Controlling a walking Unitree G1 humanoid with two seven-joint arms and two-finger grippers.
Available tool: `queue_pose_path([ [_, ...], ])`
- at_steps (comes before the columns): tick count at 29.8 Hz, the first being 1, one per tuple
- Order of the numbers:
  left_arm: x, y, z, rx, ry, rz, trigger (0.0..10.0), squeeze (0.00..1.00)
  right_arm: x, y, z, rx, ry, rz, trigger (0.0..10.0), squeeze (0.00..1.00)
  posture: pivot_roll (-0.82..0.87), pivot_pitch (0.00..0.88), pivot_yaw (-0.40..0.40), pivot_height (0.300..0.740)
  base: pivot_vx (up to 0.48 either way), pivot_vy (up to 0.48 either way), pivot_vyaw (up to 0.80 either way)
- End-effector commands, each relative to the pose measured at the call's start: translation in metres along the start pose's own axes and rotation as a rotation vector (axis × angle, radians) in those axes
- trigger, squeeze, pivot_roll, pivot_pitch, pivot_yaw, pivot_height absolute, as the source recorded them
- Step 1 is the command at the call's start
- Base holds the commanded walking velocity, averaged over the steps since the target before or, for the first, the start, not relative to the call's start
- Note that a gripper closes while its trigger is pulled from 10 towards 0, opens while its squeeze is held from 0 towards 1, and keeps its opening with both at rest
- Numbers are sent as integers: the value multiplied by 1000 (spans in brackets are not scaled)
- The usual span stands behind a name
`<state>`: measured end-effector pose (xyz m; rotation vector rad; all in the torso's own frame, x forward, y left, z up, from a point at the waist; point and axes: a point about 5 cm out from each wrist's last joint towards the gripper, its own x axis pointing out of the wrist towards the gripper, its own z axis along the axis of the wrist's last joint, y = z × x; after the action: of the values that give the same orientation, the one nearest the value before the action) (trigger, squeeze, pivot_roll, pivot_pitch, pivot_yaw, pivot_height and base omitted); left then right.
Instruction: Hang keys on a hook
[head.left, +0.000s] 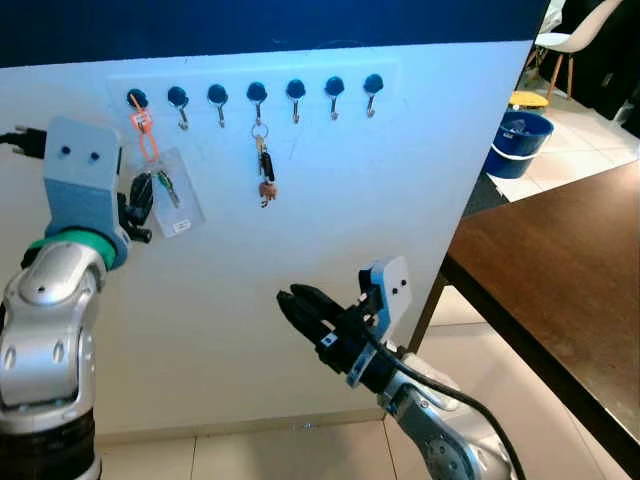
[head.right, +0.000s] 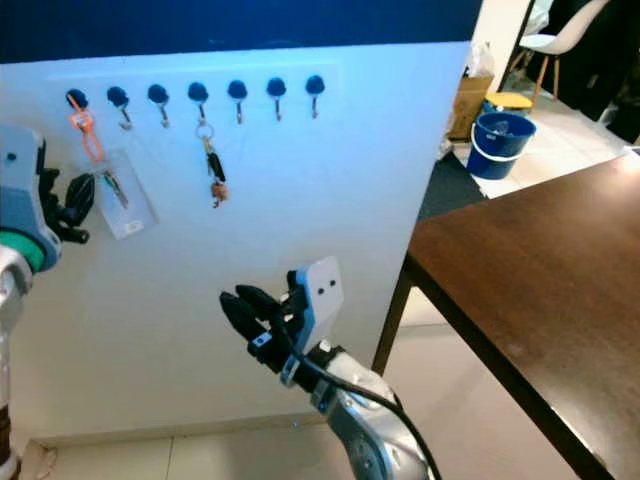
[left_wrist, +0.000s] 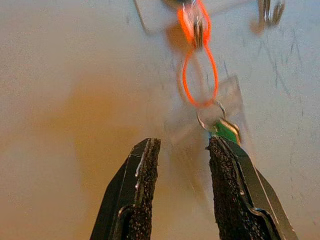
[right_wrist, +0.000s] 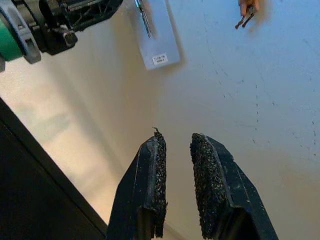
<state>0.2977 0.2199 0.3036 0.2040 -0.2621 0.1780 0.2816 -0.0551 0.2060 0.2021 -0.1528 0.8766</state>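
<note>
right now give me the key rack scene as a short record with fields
hooks: a row of seven on the white wall
orange-loop keys: hung on the first hook from the left
second key bunch: on the fourth hook
left pincer: open, beside the orange-loop keys
right pincer: low, empty, pointing at wall

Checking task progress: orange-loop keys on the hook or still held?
On the hook. The orange loop hangs from the leftmost hook; the left gripper is open beside the keys, clamping nothing.
</note>
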Motion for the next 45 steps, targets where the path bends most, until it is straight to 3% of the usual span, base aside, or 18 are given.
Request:
queue_pose_path([
  [1, -5, 9, -6, -6, 12, 61, 10000, 0, -1, 1, -10, 11, 45, -11, 10000, 0, -140, 132, 144, 740, 0, 0, 0],
  [3, -8, 13, -11, -20, 25, 96, 10000, 0, -2, -1, -12, 8, 56, -23, 10000, 0, -140, 132, 144, 740, 0, 0, 0],
  [5, -26, 24, -42, -91, 98, 250, 10000, 0, -11, -10, -28, -15, 109, -108, 10000, 0, -138, 111, 136, 740, 0, 0, 0],
  [6, -26, 24, -42, -91, 98, 250, 10000, 0, -11, -10, -28, -15, 109, -108, 10000, 0, -138, 111, 136, 740, 0, 0, 0],
  [7, -40, 25, -60, -57, 137, 286, 10000, 0, -18, -14, -35, -8, 122, -150, 10000, 0, -138, 105, 135, 740, 0, 0, 0],
  [10, -52, 25, -71, -26, 164, 301, 10000, 0, -22, -16, -40, -3, 130, -177, 10000, 0, -140, 100, 135, 740, 0, 0, 0],
  [11, -64, 19, -79, -26, 167, 269, 10000, 0, -28, -17, -43, -7, 127, -196, 10000, 0, -141, 78, 134, 740, 0, 0, 0],
  [12, -64, 19, -79, -26, 167, 269, 10000, 0, -28, -17, -43, -7, 127, -196, 10000, 0, -141, 78, 134, 740, 0, 0, 0],
  [14, -91, 1, -93, -34, 155, 210, 10000, 0, -42, -24, -50, -64, 99, -307, 10000, 0, -135, 26, 122, 740, 0, 0, 0],
  [15, -91, 1, -93, -34, 155, 210, 10000, 0, -42, -24, -50, -64, 99, -307, 10000, 0, -135, 26, 122, 740, 0, 0, 0],
  [17, -107, -25, -105, -29, 143, 124, 10000, 0, -55, -33, -52, -128, 48, -469, 10000, 0, -127, 6, 106, 740, 0, 0, 0],
  [24, -112, -40, -112, 1, 122, 104, 10000, 0, -65, -39, -51, -178, 23, -585, 10000, 0, -134, 0, 99, 740, 0, 0, 0],
  [27, -113, -53, -126, 52, 134, 92, 10000, 0, -79, -45, -51, -223, 24, -710, 10000, 0, -145, 0, 101, 740, 0, 0, 0],
  [29, -113, -53, -126, 52, 134, 92, 10000, 0, -79, -45, -51, -223, 24, -710, 10000, 0, -145, 0, 101, 740, 0, 0, 0],
  [31, -112, -69, -133, 38, 133, -27, 10000, 0, -78, -42, -57, -232, 47, -678, 10000, 0, -156, 0, 107, 740, 0, 0, 0],
  [33, -110, -71, -133, 27, 130, -53, 10000, 0, -76, -40, -59, -232, 61, -650, 10000, 0, -159, 0, 103, 740, 0, 0, 0],
  [36, -107, -71, -127, 29, 84, -46, 10000, 0, -75, -41, -65, -236, 80, -648, 10000, 0, -160, 0, 101, 740, 0, 0, 0],
  [45, -107, -75, -129, 73, 72, -20, 10000, 0, -73, -41, -68, -269, 77, -662, 10000, 0, -165, 0, 100, 740, 0, 0, 0],
])
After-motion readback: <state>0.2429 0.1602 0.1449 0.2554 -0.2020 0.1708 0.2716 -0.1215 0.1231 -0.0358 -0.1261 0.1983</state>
